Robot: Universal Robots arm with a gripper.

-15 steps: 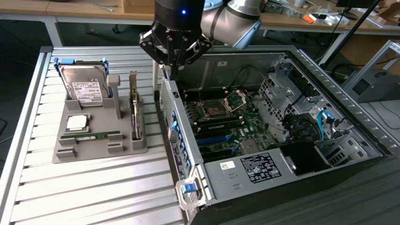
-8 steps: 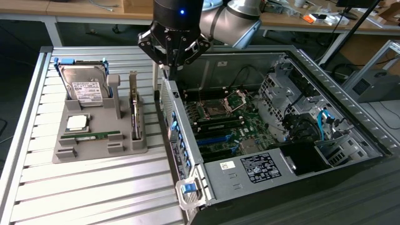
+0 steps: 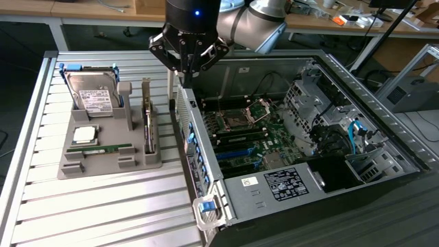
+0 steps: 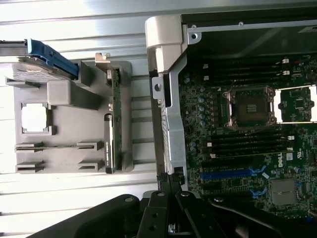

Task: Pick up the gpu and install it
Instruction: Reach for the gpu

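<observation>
The gripper (image 3: 186, 72) is closed, empty, over the case wall (image 3: 194, 135); the gpu (image 3: 147, 126) beside it is best grasped squarely along its top edge.

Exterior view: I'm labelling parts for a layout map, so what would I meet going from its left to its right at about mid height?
In order: hard drive → gpu, standing on edge → motherboard → blue cables.
</observation>
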